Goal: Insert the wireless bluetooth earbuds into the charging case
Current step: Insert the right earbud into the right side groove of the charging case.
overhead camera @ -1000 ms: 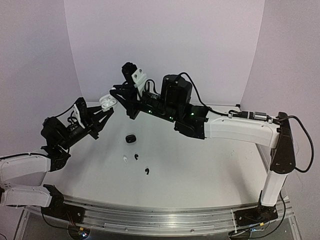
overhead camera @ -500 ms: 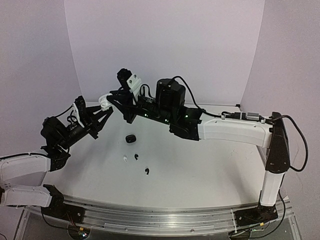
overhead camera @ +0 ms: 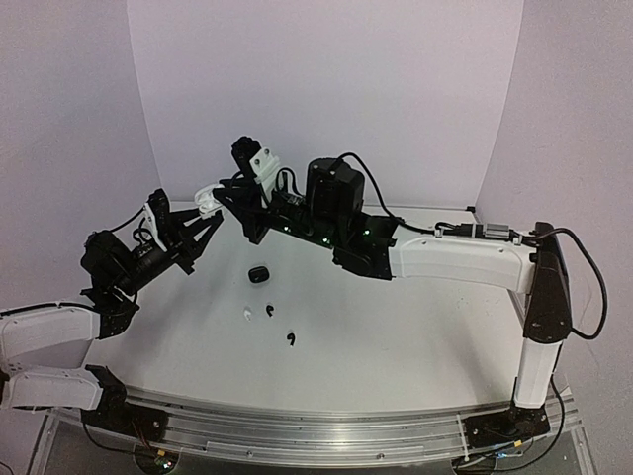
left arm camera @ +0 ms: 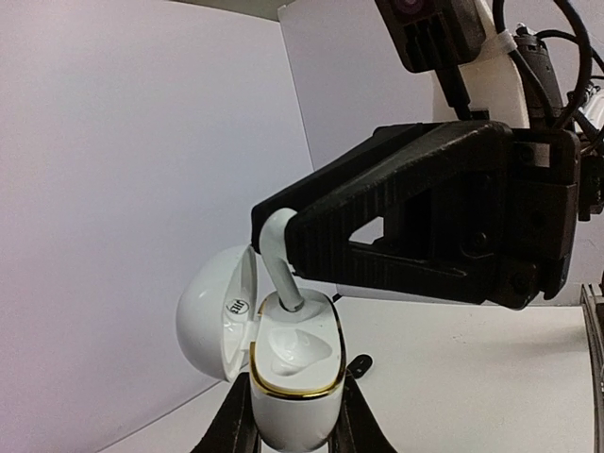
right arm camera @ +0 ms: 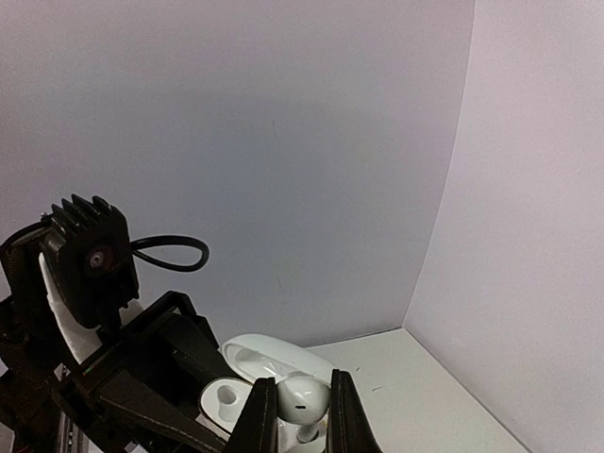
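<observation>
My left gripper (left arm camera: 294, 427) is shut on a white charging case (left arm camera: 294, 382) with a gold rim, held in the air with its lid (left arm camera: 212, 311) hinged open to the left. My right gripper (right arm camera: 301, 385) is shut on a white earbud (right arm camera: 304, 403). The bud's stem (left arm camera: 281, 266) stands in the case's far slot; the near slot is empty. From above, the case (overhead camera: 207, 202) sits between the left gripper (overhead camera: 205, 215) and the right gripper (overhead camera: 224, 191). On the table lie a white earbud (overhead camera: 246, 316) and two black earbuds (overhead camera: 269, 312) (overhead camera: 290, 339).
A small black case (overhead camera: 258, 274) lies on the white table (overhead camera: 415, 327) below the two grippers. Purple walls close the table in at the back and on both sides. The right arm (overhead camera: 455, 259) stretches across the back of the table.
The right arm has swung left and brought its earbud onto the case in the left gripper. Over the last half second it has barely moved. The left arm has stayed still.
</observation>
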`<state>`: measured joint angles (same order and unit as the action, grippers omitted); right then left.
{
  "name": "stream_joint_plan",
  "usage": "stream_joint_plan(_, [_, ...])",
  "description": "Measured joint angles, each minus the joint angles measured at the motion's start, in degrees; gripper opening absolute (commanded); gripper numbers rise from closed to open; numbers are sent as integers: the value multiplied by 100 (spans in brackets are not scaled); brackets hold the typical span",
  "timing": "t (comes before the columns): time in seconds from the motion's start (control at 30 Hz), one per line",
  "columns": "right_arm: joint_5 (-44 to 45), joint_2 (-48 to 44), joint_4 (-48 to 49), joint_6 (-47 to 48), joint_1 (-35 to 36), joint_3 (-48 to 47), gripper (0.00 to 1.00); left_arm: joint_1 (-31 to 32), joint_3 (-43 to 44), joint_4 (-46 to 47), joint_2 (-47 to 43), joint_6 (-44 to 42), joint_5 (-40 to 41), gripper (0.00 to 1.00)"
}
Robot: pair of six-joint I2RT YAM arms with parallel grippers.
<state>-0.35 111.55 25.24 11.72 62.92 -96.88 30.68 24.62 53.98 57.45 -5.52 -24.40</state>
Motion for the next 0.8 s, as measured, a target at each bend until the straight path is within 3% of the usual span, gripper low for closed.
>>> stream_joint_plan(0.5, [187,0,18,-66,12,6,0,0,0,0,7,-46,19,0])
stream_joint_plan(0.8, [730,18,51,88,161,17,0,2,2,31,42,-46,55,0])
